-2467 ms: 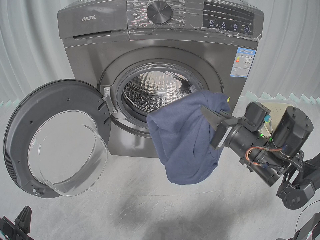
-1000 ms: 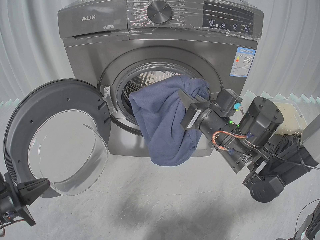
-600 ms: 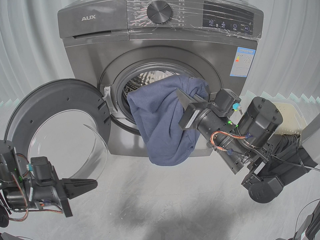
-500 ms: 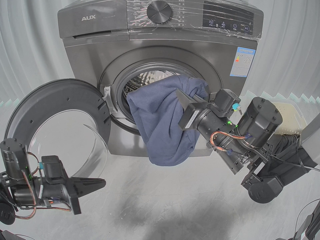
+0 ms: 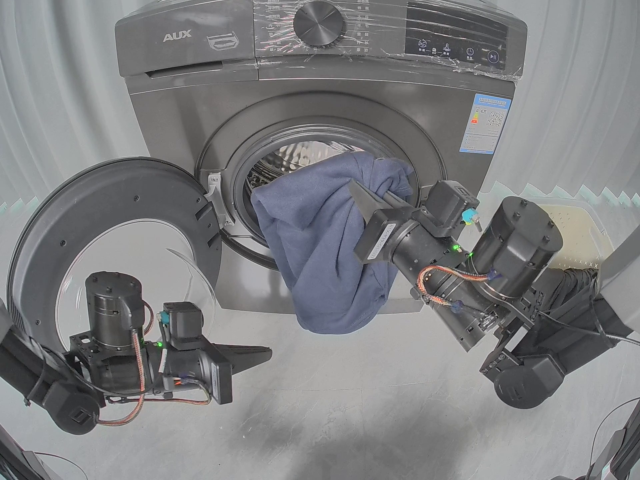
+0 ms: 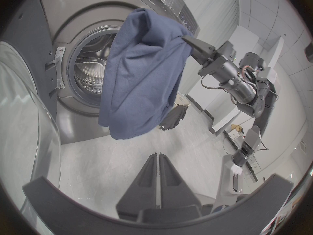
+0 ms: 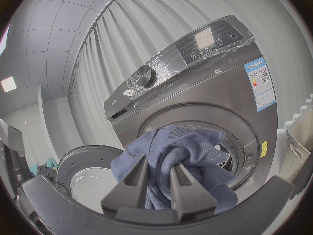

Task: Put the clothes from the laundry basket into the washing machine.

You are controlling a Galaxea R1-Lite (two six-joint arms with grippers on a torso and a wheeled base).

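Head view: the blue garment [image 5: 313, 248] hangs in front of the washing machine [image 5: 200, 111], covering the right part of the drum mouth [image 5: 293, 161]. Its long axis runs straight down.
Right gripper [image 5: 363, 193]: pinching the garment's top bunch, just near of the mouth's upper right rim; the drum lies farther in and slightly left.
Left gripper [image 5: 265, 353]: fingers pressed together on nothing, low on the left and pointing right, below the hem and apart from it.
Deciding relation: the lower part of the cloth hangs below the mouth's lower lip, so by my judgement the tail could catch there on the way in.
Edges: the door [image 5: 113, 195] stands open on the left, beside the left arm.
Room: bare floor under the hem.
Laundry basket [image 5: 583, 235]: far right, behind the right arm.
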